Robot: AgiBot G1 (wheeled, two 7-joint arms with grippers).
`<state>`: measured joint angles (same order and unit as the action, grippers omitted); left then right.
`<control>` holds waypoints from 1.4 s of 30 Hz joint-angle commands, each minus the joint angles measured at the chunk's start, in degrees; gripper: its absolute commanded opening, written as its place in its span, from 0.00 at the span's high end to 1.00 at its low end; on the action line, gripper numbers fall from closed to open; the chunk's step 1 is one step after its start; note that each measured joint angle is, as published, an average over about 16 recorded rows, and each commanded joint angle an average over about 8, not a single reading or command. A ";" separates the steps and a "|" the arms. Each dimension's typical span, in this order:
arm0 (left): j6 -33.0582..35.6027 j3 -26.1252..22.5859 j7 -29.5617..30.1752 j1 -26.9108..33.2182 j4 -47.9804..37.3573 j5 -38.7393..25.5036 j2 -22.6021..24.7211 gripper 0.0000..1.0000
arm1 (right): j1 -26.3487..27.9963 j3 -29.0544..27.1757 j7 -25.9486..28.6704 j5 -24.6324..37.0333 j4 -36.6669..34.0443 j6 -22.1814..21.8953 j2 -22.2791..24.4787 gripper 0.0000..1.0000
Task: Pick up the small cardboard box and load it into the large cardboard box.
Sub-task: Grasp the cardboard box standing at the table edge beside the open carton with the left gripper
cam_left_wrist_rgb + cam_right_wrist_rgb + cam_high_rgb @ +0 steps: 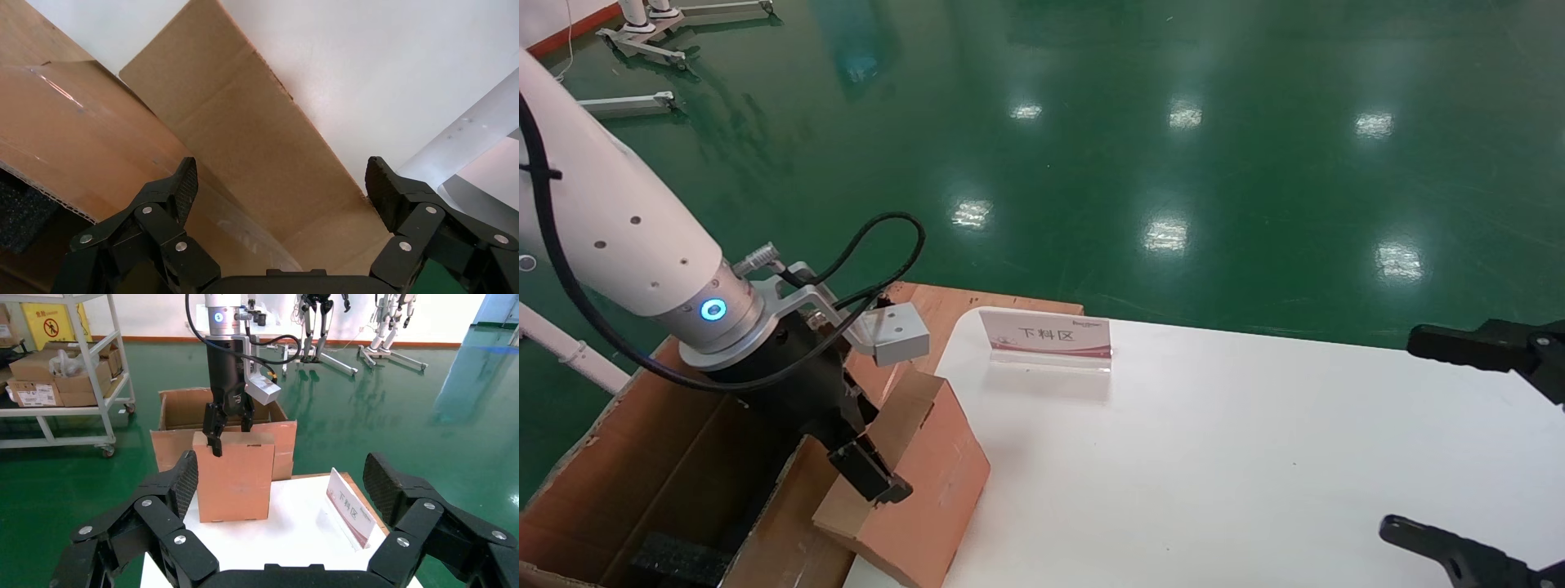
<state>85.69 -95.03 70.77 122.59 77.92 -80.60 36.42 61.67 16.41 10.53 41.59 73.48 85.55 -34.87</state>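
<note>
The small cardboard box (932,478) stands upright at the left edge of the white table (1254,457); it also shows in the right wrist view (235,478). My left gripper (872,478) is open, its jaws straddling the box's narrow top (257,141), one finger over the front face and one behind. In its own view the left gripper (281,174) has both pads wide apart beside the box's edges. The large cardboard box (641,457) stands on the floor beside the table, flaps up, with black foam (674,559) inside. My right gripper (1400,433) is open and empty at the table's right edge.
A clear sign stand with a red-and-white label (1046,336) stands at the table's back edge. In the right wrist view a metal shelf with cartons (61,373) and several robot stands (318,331) are on the green floor beyond the large box (183,413).
</note>
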 commanded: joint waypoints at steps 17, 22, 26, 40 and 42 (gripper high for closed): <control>-0.80 -0.77 -0.51 -1.09 -0.03 0.26 -0.90 1.00 | 0.00 0.02 -0.02 -0.03 -0.01 -0.03 0.02 0.94; -0.79 -0.65 -0.48 -1.01 -0.04 0.32 -0.85 1.00 | 0.00 0.02 -0.01 -0.03 -0.01 -0.03 0.02 1.00; -0.79 -0.58 -0.47 -0.96 -0.04 0.35 -0.82 1.00 | 0.00 0.02 -0.01 -0.03 -0.01 -0.03 0.02 1.00; -0.75 -0.49 -0.42 -0.88 -0.04 0.42 -0.77 1.00 | 0.00 0.02 -0.01 -0.03 -0.01 -0.02 0.02 1.00; -0.75 -0.48 -0.41 -0.88 -0.04 0.43 -0.77 1.00 | 0.00 0.02 -0.01 -0.03 -0.01 -0.02 0.02 1.00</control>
<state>84.94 -95.51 70.36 121.71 77.88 -80.17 35.65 61.66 16.42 10.52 41.56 73.47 85.52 -34.85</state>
